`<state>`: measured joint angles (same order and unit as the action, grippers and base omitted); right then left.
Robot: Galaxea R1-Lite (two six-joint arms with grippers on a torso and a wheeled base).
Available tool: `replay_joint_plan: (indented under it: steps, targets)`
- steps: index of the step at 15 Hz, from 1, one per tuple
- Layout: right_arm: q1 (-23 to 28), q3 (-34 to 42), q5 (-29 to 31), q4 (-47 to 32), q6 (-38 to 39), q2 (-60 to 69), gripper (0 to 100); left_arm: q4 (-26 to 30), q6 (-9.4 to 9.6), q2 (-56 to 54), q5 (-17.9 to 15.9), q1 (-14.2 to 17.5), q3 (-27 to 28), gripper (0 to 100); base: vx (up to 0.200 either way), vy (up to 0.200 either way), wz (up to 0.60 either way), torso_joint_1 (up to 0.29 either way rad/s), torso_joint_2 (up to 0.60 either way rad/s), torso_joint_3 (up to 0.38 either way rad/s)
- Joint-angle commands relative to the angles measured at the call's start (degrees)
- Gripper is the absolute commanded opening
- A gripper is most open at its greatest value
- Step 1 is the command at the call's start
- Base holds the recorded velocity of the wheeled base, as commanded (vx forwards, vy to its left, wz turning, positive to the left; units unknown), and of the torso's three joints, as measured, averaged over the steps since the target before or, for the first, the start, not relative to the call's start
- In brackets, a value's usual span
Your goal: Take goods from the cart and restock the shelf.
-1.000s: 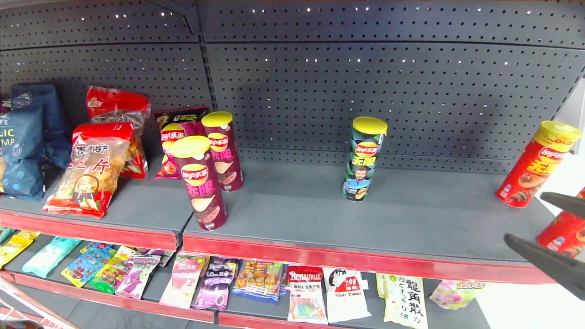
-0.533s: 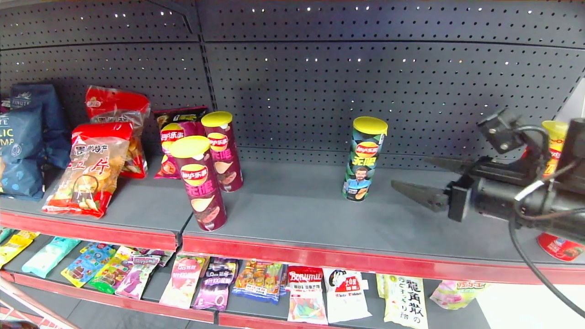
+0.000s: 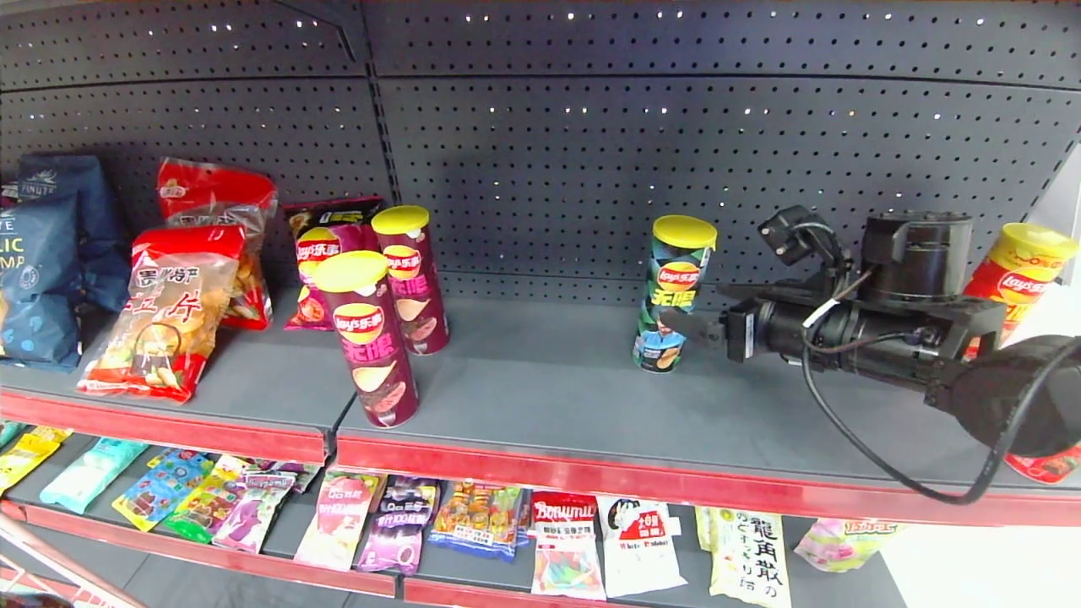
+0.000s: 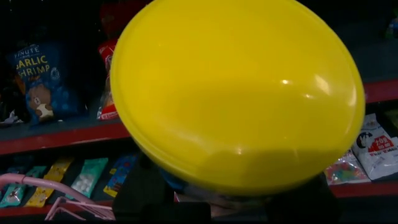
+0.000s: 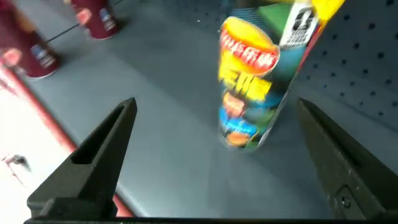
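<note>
R pincer (image 5: 216,104) (tips apart), by green can (image 3: 673,291)

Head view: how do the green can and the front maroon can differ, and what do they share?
The green can is green-patterned, the front maroon can dark maroon. The green can stands apart, farther back; the front maroon can stands near the shelf edge with a twin behind. Both are upright, yellow-lidded.

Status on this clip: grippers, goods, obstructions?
Right gripper open at green chip can, upright on shelf. Yellow lid close before left wrist camera. Nothing blocking.
</note>
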<state>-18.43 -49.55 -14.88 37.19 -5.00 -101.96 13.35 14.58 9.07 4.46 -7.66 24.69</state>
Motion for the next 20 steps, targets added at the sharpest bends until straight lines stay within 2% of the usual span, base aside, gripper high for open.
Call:
replay_joint_plan:
  steps: [1, 10, 19, 20]
  targets:
    - [0.6, -4.2, 0.1, 0.2, 0.1, -4.8, 100, 0.1, 0.01, 0.0, 0.0, 0.0, -0.2, 0, 0.000, 0.000, 0.00, 0.000, 0.00, 0.000]
    - [2.4, -14.6, -0.3, 0.3, -0.1, -12.9, 100, 0.0, 0.01, 1.5, 0.0, -0.1, 0.0, 0, 0.000, 0.000, 0.00, 0.000, 0.00, 0.000]
    - [2.5, -19.4, -0.3, 0.3, -0.1, -17.6, 100, -0.1, 0.01, 2.6, -0.1, -0.1, -0.3, 0, 0.000, 0.000, 0.00, 0.000, 0.00, 0.000]
    - [2.5, -19.9, -0.2, 0.4, -0.2, -17.7, 0, 0.0, 0.01, 2.6, -0.1, -0.1, -0.3, 0, 0.000, 0.000, 0.00, 0.000, 0.00, 0.000]
